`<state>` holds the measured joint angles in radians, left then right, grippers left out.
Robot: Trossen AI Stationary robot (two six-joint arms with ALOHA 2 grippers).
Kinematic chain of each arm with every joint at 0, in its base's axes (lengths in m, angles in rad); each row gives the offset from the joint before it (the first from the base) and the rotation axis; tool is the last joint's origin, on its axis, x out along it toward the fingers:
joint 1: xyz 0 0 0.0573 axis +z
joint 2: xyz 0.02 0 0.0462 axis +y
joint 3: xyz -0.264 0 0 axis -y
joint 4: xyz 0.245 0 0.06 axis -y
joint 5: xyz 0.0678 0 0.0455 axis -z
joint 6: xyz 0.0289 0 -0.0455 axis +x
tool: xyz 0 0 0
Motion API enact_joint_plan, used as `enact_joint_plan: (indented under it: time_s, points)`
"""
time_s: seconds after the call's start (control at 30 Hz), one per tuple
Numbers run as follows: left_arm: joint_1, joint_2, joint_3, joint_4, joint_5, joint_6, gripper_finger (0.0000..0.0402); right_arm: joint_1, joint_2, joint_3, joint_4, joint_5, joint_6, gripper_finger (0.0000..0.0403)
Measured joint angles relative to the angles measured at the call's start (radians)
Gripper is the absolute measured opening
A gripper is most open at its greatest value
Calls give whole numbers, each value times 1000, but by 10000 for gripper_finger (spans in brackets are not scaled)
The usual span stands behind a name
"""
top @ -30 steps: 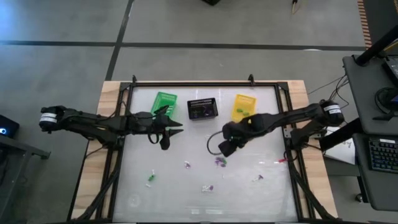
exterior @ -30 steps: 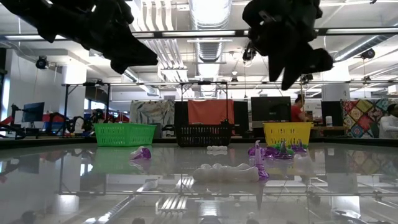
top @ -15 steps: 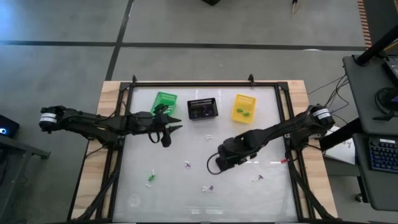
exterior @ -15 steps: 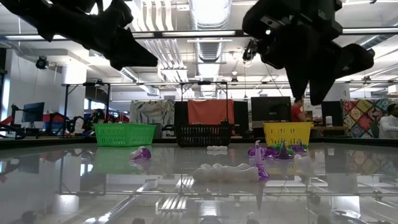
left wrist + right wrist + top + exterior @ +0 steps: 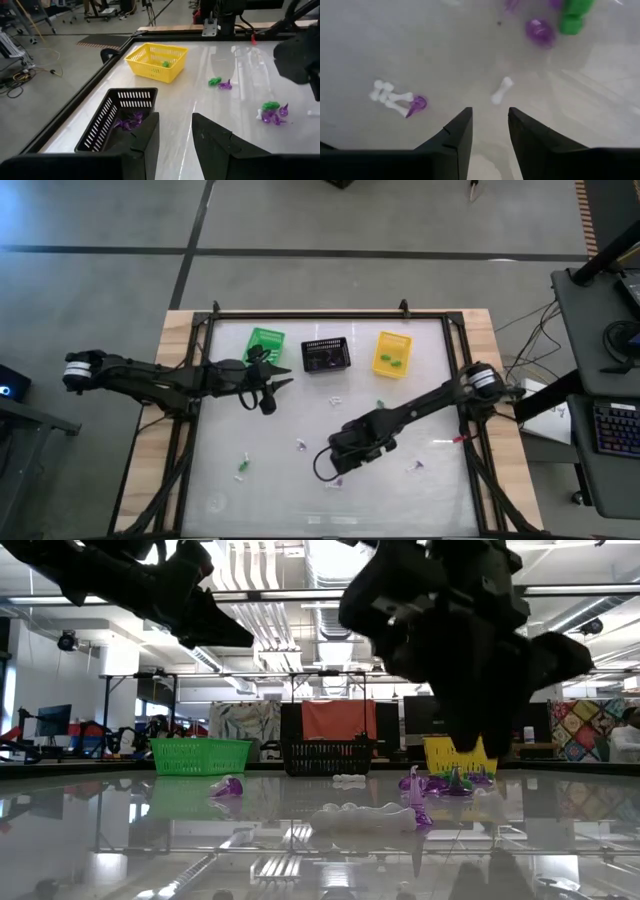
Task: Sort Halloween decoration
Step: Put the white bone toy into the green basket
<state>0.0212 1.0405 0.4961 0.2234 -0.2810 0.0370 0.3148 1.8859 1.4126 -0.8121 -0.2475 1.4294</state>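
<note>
The Halloween decoration lies scattered on the glossy table: a white bone (image 5: 501, 91), white bones with a purple piece (image 5: 395, 99), and purple (image 5: 540, 31) and green (image 5: 575, 12) trinkets. My right gripper (image 5: 490, 131) hangs open over the table's near middle (image 5: 338, 463), pointing steeply down, just short of the single bone, with nothing between its fingers. My left gripper (image 5: 175, 140) hovers open and empty in front of the black basket (image 5: 325, 355), also seen in the high view (image 5: 268, 390).
Green (image 5: 264, 343), black and yellow (image 5: 392, 352) baskets stand in a row at the far edge. The black one holds purple trinkets (image 5: 129, 121), the yellow one green ones (image 5: 165, 63). More trinkets lie at the near left (image 5: 240, 470) and near right (image 5: 413, 467).
My right gripper has swung from beside the yellow basket toward the table's near edge and leftward, sinking and tipping more steeply down over the trinkets at the near middle. My left gripper has rolled a little in place.
</note>
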Motion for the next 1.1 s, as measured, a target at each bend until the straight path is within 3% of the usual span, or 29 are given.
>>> enact_joint_plan:
  time_s: [0.43, 0.6, 0.73, 0.9, 1.1]
  points:
    - [0, 1, 0, 0, 0, 30, 98, 8, 78, 27, -21, -14, -6, 83]
    - [0, 2, 0, 6, 0, 43, 98, 8, 52, 40, -106, 1, -14, 78]
    - [0, 2, 0, 22, 0, 54, 98, 8, 32, 41, -258, 9, -132, 82]
    - [0, 5, 0, 24, 0, 55, 98, 6, 21, 41, -490, 141, -193, 87]
    - [0, 6, 1, 94, 2, 65, 98, -22, 19, 39, -537, 280, -279, 82]
